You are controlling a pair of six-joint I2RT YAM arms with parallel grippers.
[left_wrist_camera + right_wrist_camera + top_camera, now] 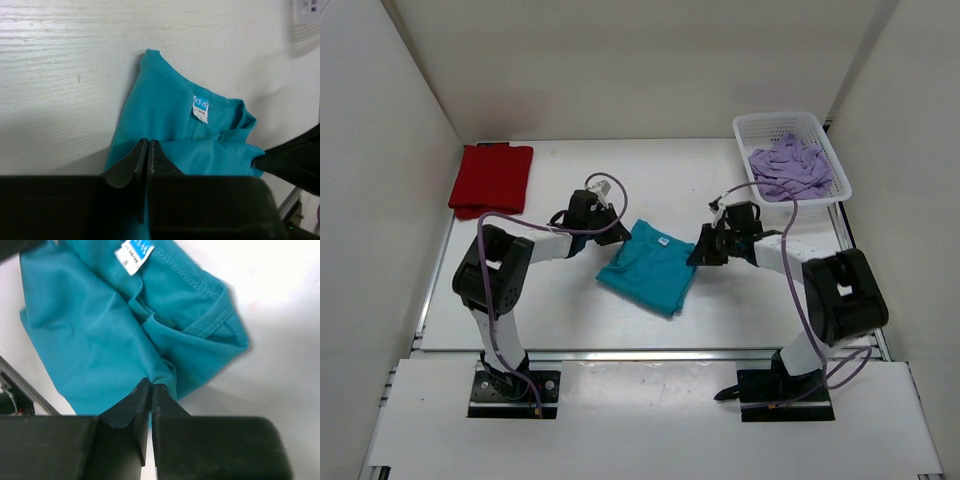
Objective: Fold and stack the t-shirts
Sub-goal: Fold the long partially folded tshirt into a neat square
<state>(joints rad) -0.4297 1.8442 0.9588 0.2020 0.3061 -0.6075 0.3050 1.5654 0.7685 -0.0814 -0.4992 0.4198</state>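
Note:
The teal-blue t-shirt [648, 265] lies folded at the table's middle, its white tag [663, 241] facing up. My left gripper [620, 232] is at the shirt's left far corner, and in the left wrist view [148, 142] its jaws stand pressed together over the teal cloth [165, 110]. My right gripper [698, 252] is at the shirt's right edge, and in the right wrist view [151, 385] its tips pinch a pucker of teal cloth [100, 330]. The red t-shirt [492, 177] lies folded at the far left. The lavender t-shirt [790, 168] is crumpled in the basket.
A white lattice basket [780, 117] stands at the far right corner. White walls close the table on three sides. A metal rail [650, 352] runs along the near edge in front of the arm bases.

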